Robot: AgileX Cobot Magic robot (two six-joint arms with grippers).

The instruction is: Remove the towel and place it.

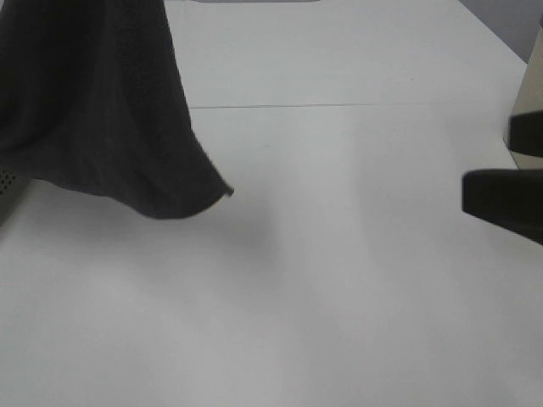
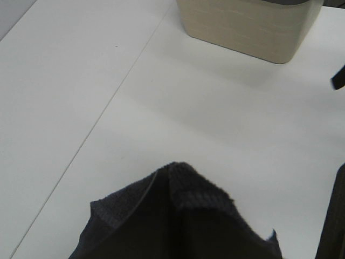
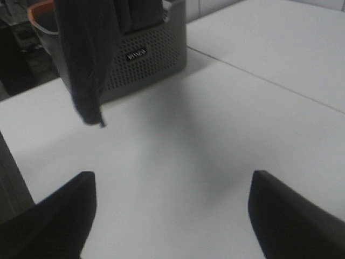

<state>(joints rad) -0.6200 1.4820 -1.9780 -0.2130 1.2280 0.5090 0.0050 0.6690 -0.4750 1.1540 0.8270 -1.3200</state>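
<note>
The towel (image 1: 93, 102) is a dark charcoal plush cloth. It hangs in the air at the far left, its lowest corner just above the white table (image 1: 322, 280). In the right wrist view the towel (image 3: 86, 59) hangs in front of the grey perforated basket (image 3: 145, 54). In the left wrist view the towel (image 2: 178, 226) is bunched right at the camera, covering the left gripper's fingers, which hold it up. The right gripper (image 3: 172, 216) is open and empty, well above the table at the right edge (image 1: 517, 165), far from the towel.
A beige bin (image 2: 248, 27) stands on the table at the right (image 1: 530, 93). The basket's corner shows at the left edge (image 1: 7, 182) under the towel. An orange rim (image 3: 40, 11) shows behind the basket. A seam (image 1: 356, 105) crosses the table.
</note>
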